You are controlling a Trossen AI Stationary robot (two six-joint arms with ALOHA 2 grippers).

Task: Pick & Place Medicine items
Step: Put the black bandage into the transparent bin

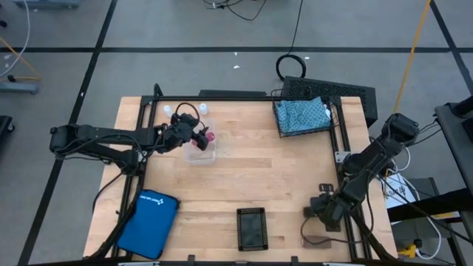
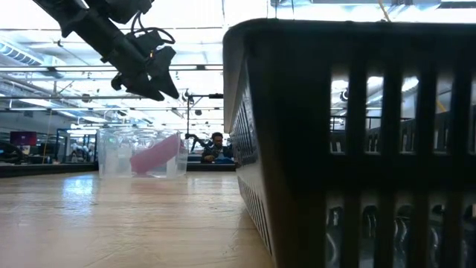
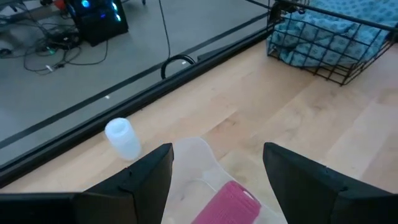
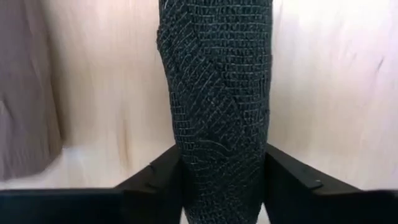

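Grey floor (image 1: pixel 185 29) with black lines, ceiling strip lights (image 2: pixel 44 71)

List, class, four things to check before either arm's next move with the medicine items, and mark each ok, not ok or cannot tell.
1. Left claw open above the clear container: ok.
2. Pink block inside the clear container, leaning on its wall: ok.
3. Right claw closed on the black block: ok, fingers press both sides.
4. Black block lifted off the table: cannot tell.
5. Teal pouch in the wire basket: ok.
6. White vial standing apart from the container: ok.
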